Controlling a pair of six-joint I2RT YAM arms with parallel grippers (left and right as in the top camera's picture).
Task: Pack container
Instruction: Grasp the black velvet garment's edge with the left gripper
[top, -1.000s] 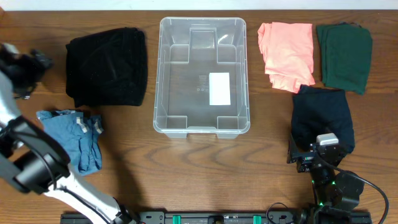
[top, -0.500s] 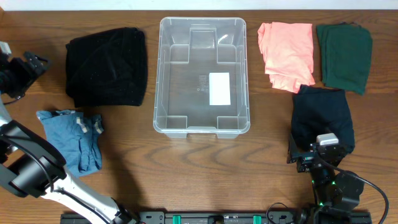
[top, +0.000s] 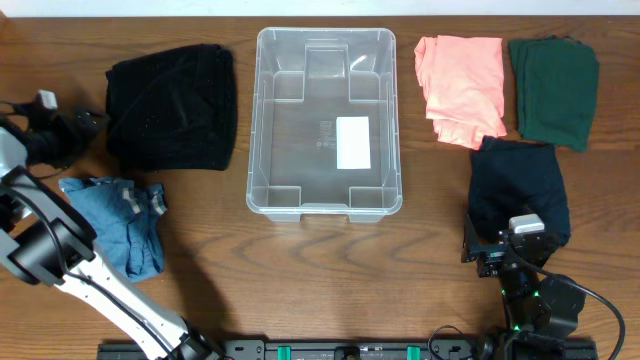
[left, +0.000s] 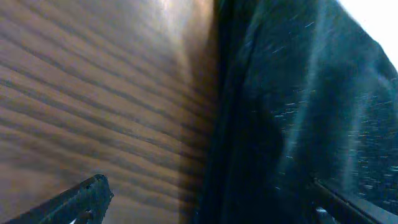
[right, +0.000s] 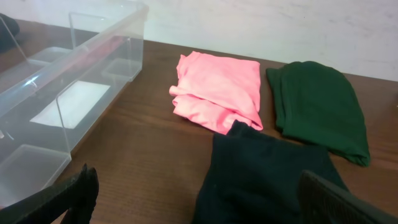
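Centrally on the tabletop (top: 430, 260) sits the clear container (top: 300, 140), its left part cut off in the right wrist view. The black garment (left: 298, 112) fills the right part of the blurred left wrist view, between the container and the wide-spread left claw (left: 211, 202). The right claw (right: 202, 199), also spread wide, lies front-right of the container.

pink garment (top: 460, 85) beside green garment (top: 553, 90)

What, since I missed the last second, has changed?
The left pincer swung toward the black garment's left edge, open and gripping nothing. The right pincer and the container stayed put.
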